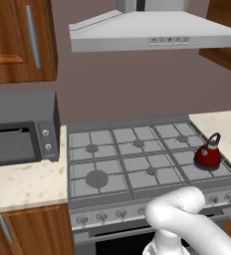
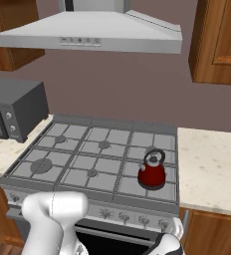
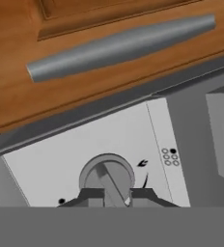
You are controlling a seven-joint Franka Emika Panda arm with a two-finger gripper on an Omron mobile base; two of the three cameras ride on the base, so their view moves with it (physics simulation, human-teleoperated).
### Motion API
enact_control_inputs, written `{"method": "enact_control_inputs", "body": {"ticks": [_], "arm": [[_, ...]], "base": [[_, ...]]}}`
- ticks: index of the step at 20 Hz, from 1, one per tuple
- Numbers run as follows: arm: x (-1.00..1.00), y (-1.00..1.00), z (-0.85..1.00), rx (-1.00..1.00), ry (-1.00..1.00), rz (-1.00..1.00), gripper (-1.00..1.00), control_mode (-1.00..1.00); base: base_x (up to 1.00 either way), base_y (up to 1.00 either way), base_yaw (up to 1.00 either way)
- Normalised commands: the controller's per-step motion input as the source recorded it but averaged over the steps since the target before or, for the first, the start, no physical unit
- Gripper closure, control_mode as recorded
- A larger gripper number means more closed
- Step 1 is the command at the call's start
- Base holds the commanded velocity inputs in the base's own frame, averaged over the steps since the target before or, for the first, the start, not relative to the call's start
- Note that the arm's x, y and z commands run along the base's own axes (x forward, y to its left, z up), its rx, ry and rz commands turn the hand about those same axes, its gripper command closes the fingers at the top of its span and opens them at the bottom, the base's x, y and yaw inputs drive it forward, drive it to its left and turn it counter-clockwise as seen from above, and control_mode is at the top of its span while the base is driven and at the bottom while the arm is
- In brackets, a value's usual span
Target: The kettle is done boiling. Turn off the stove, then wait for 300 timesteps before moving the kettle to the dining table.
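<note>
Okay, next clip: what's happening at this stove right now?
The robot arm is reaching low at the front right of the stove, where the hand view shows its gripper straddling a control knob, one fingertip on each side. The red kettle sits on the front right burner, untouched. A microwave stands on the counter to the left.

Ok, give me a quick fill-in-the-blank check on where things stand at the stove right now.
1. The red kettle sits on the stove's front ____ burner.
2. In the hand view, the gripper has a stove ____ between its fingertips.
3. Left of the stove stands a grey ____.
4. Above the burners hangs a range ____.

Missing words: right; knob; microwave; hood
</note>
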Motion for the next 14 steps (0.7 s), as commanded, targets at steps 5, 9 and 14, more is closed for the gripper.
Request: {"method": "enact_control_inputs", "body": {"ticks": [5,9,14], "arm": [[0.0,-0.24,0.02,0.21,0.05,-0.08,1.0,-1.0],[0.0,-0.27,0.07,0.27,0.07,-0.06,1.0,-1.0],[0.0,-0.26,0.07,0.3,0.08,-0.05,1.0,-1.0]], "base": [[0.0,0.0,0.0],[0.0,0.0,0.0],[0.0,0.0,0.0]]}}
